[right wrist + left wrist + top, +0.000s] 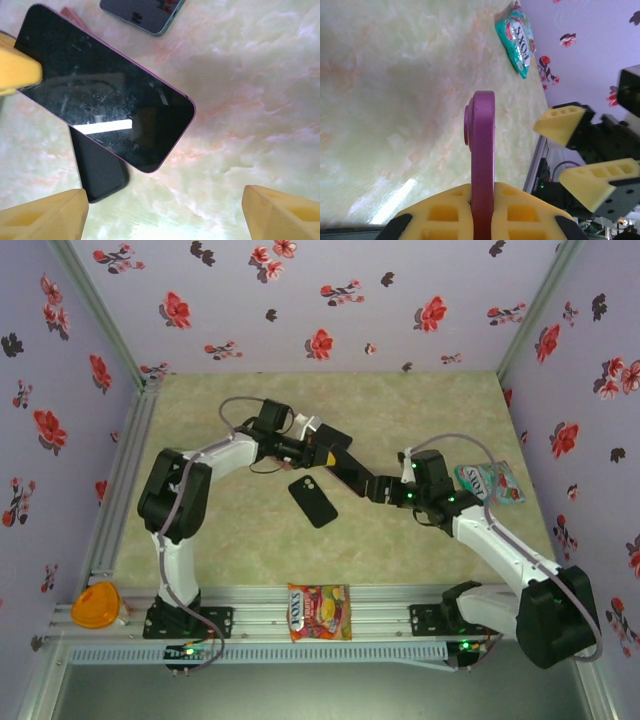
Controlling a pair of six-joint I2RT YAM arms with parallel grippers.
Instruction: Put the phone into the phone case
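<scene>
Left gripper (482, 210) is clamped on the phone (110, 95), held clear above mid-table (450, 410). Right gripper (549, 151) is just right of it, fingers spread, holding nothing. Phone case (313, 500) lies flat just nearer (phone not in it).

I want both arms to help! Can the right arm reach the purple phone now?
Probably yes. The right gripper is open and close beside the phone, which the left gripper holds up off the table. Nothing sits between them.
</scene>
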